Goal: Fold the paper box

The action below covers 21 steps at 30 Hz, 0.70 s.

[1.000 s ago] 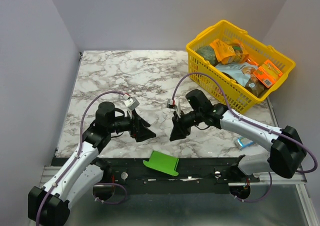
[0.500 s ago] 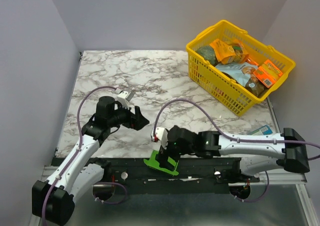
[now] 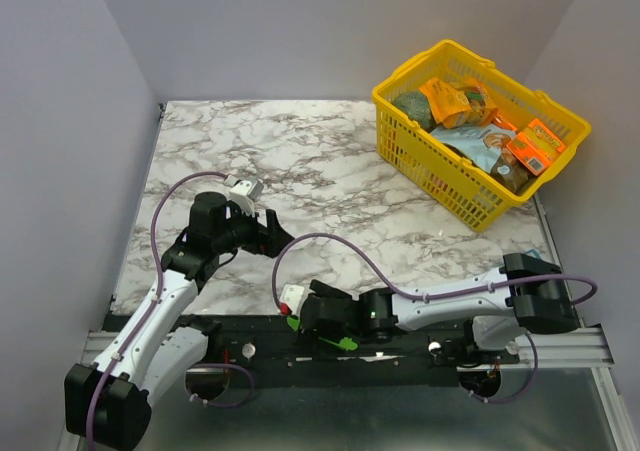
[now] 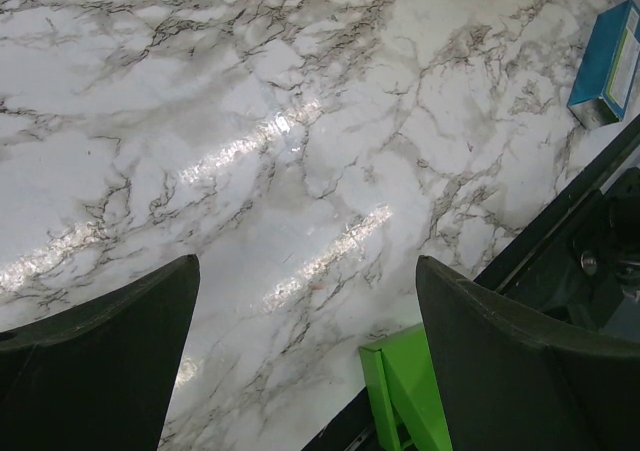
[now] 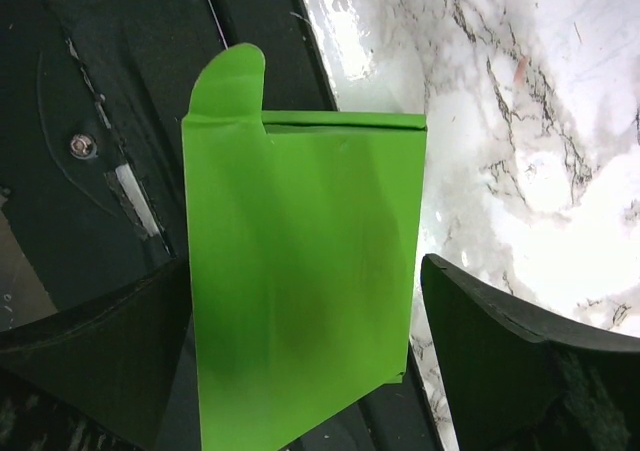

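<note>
- Since a second ago, my right arm has swung from mid-surface down to the near edge. My right gripper (image 5: 305,271) has opened, and its jaws now stand wide apart on either side of the paper box (image 5: 300,171).
- Location: the paper box lies flat at the near edge of the surface (image 3: 300,151), partly over the black base rail (image 5: 130,71) (rounded tab on the rail side).
- My left gripper (image 4: 305,271) hangs above bare marble, jaws apart, holding nothing.
- Handling: the card is thin and light, and probably springy at the creases and easy to crush. I judge the overhanging edge the best place to pinch it, and lightly.
</note>
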Motion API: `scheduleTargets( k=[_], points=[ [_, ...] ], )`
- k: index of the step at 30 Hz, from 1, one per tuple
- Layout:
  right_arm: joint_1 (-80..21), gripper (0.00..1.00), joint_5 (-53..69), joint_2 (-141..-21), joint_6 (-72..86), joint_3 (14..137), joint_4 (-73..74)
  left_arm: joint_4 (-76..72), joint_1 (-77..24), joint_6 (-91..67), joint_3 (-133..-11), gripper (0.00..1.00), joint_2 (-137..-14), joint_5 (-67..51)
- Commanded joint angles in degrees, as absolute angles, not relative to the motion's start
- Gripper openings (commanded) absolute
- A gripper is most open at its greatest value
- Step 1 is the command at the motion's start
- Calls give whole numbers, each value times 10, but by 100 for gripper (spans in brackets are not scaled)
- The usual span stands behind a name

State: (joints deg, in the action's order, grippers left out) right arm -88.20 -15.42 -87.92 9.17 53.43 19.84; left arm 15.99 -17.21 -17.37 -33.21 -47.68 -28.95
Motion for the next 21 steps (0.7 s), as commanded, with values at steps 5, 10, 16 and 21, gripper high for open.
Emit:
scheduleTargets(
  k=[5,10,16,21],
  points=[
    [-887,100,-170,-940,101,584,228,156,-169,-171,-344,98,-471,-287],
    [-887,100,-167,-963,110,604,245,155,-168,-173,-343,98,-471,-287],
    [-887,98,-185,-1009,134,617,273,151,-168,-175,-343,98,-477,-297],
    [-888,88,-205,-1023,135,613,276,149,-168,-175,-342,98,-476,-300]
  ],
)
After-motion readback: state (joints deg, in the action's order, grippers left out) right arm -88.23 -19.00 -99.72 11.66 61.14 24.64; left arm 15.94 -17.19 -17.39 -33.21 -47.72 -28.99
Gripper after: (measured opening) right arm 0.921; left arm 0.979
